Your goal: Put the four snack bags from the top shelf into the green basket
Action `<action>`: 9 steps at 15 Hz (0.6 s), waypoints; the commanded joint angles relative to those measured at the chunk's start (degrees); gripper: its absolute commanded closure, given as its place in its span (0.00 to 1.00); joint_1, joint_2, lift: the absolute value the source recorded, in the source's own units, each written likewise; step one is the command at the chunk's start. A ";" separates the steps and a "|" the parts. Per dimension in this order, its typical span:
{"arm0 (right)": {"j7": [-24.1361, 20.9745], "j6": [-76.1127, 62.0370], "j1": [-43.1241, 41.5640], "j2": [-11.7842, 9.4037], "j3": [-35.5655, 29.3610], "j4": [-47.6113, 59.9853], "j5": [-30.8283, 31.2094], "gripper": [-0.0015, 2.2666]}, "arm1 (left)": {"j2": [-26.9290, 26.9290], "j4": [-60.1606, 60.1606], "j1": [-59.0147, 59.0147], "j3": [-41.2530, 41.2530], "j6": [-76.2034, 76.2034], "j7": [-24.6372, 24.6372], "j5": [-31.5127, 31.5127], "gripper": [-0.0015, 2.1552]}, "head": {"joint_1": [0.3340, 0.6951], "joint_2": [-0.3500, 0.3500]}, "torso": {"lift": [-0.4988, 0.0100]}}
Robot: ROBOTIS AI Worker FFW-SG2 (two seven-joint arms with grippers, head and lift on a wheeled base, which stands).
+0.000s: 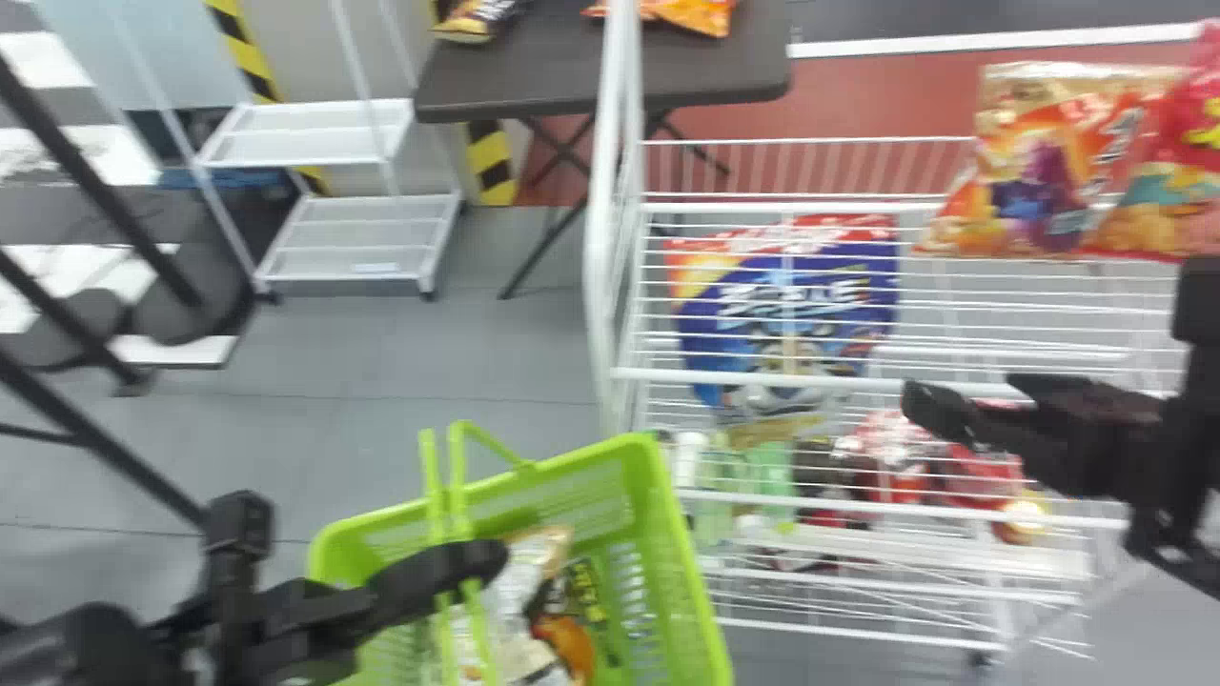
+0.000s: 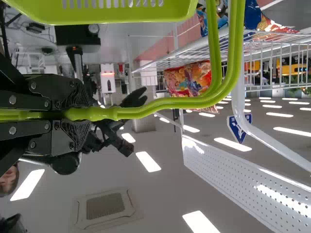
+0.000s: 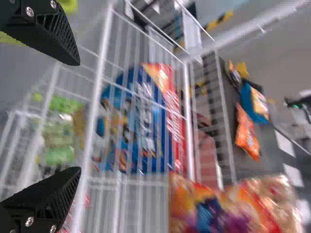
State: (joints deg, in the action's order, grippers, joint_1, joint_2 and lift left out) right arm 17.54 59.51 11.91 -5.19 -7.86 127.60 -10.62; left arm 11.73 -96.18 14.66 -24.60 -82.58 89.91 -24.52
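The floor (image 1: pixel 381 333) is plain and grey. Far back on the left is a small white wire rack (image 1: pixel 305 148), and next to it is a dark flat-topped table (image 1: pixel 572 81) with a yellow and black shiny bag (image 1: pixel 467 24) and an orange shiny bag (image 1: pixel 696 14) on top.

Nearer, on the left, the black left gripper (image 1: pixel 477 564) pinches the thin green plastic handles (image 2: pixel 146 109) of the bright green plastic basket (image 1: pixel 691 572). Inside the basket are a shiny silver-white snack bag (image 1: pixel 515 591) and a dark snack bag with yellow marks (image 1: pixel 586 591).

To the right of the basket is the big white wire shelf (image 1: pixel 600 238). A big blue bag with a red top (image 1: pixel 810 305) shows through its wires.

The black right gripper (image 1: pixel 972 395) is by the front of the shelf, fingers spread, with no bag between them. Past it, on the top shelf, a gold and orange snack bag (image 1: pixel 1039 181) is touching a red and orange snack bag (image 1: pixel 1168 205) at the right edge.
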 commanded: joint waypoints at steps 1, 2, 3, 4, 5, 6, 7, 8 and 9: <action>-0.58 -5.94 -5.06 0.00 -1.46 -6.49 4.38 0.01 | -0.04 0.03 0.10 -0.10 0.00 0.66 0.00 1.00 | 1.00 0.52 | 0.98; -0.58 -8.04 -7.78 0.00 -2.07 -10.10 6.40 0.01 | -0.04 0.03 0.10 -0.10 0.00 0.66 0.00 1.00 | 1.00 0.45 | 0.98; -0.58 -11.38 -11.12 -0.09 -2.07 -14.93 9.04 0.01 | -0.04 0.03 0.10 -0.10 0.00 0.66 0.00 1.00 | 1.00 0.42 | 0.98; -0.49 -14.37 -14.55 -0.09 -2.07 -19.94 12.12 0.01 | -0.21 0.03 0.10 -0.01 0.00 0.66 0.18 1.00 | 1.00 0.40 | 0.98; -0.49 -15.95 -17.18 0.00 -1.90 -23.72 13.79 0.01 | -0.30 0.03 0.10 -0.01 0.00 0.66 0.26 1.00 | 1.00 0.37 | 0.98; -0.58 -17.71 -20.00 0.00 -1.55 -28.11 15.19 0.01 | -0.39 0.03 0.10 -0.01 0.00 0.66 0.26 1.00 | 1.00 0.35 | 0.98; -0.58 -20.70 -22.63 0.00 -1.28 -32.51 16.16 0.01 | -0.39 0.21 0.19 -0.01 0.00 0.66 0.35 1.00 | 1.00 0.32 | 0.98; -0.67 -23.51 -24.92 0.00 -0.58 -36.73 16.69 0.01 | -0.30 0.56 0.10 -0.01 0.17 0.66 0.44 1.00 | 1.00 0.31 | 0.98; -1.72 -25.10 -27.38 0.09 0.30 -41.74 18.00 0.01 | -0.39 0.91 0.02 0.08 0.35 0.66 0.53 1.00 | 1.00 0.31 | 0.98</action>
State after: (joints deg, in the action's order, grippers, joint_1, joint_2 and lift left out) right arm 16.30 36.99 -12.39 -5.17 -8.51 91.82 6.01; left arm 11.38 -95.65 14.77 -24.59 -82.45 89.91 -24.13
